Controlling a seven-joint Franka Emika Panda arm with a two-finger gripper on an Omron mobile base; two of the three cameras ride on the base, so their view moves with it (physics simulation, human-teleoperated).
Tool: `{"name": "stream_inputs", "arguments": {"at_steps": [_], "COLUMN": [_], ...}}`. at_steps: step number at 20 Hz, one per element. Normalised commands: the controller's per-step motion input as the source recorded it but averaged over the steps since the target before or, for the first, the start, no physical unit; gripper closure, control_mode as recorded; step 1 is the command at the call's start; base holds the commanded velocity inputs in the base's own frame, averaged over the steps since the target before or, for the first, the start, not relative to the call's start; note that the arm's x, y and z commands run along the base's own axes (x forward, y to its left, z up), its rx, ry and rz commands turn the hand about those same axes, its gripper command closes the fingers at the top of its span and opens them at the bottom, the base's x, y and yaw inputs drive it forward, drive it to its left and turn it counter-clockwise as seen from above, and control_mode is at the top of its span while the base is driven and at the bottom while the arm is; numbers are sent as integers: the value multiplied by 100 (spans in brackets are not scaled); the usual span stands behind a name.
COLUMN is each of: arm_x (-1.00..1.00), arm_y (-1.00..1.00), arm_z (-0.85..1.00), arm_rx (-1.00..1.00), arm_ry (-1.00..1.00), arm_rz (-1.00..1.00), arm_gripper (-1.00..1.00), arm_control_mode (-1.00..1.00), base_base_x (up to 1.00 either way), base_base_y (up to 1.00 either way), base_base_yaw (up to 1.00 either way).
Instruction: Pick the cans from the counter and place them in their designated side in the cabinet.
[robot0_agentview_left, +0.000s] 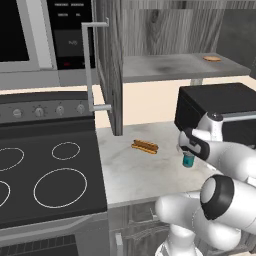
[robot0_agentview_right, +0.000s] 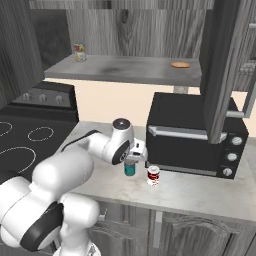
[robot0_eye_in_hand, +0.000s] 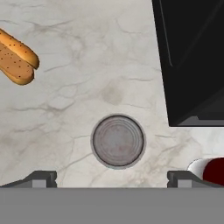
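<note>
left base: marbled worktop (robot0_agentview_left: 130, 175) beside black stovetop (robot0_agentview_left: 45, 175), hot dog (robot0_agentview_left: 145, 146) mid-surface, teal can (robot0_agentview_left: 188, 160) upright by oven (robot0_agentview_left: 220, 112) | right base: claw (robot0_agentview_right: 133, 161) released above teal can, red can (robot0_agentview_right: 153, 175) just beside; cabinet shelf (robot0_agentview_right: 130, 70) overhead | hand: can top centred between fingertips (robot0_eye_in_hand: 41, 178)

Base views crosswise; hand view top-down

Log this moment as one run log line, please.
gripper: open, above teal can | teal can: upright on counter, not gripped | red can: on counter beside oven
</note>
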Motion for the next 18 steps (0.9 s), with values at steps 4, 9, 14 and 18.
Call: {"name": "stream_inputs", "arguments": {"at_steps": [4,9,14,18], "arm_x": [11,9,8,8], "arm_y": [-3,-3,-3,-2], "arm_z": [-9,-9,-9,-10], "arm_rx": [0,0,0,0], "arm_ry": [0,0,0,0], "arm_rz": [0,0,0,0], "arm_gripper": [-100,-100,-100,-100], "arm_control_mode": [-100,-100,-100,-100], "base_base_x": [0,0,0,0], "base_base_y": [0,0,0,0], "base_base_yaw": [0,0,0,0]}}
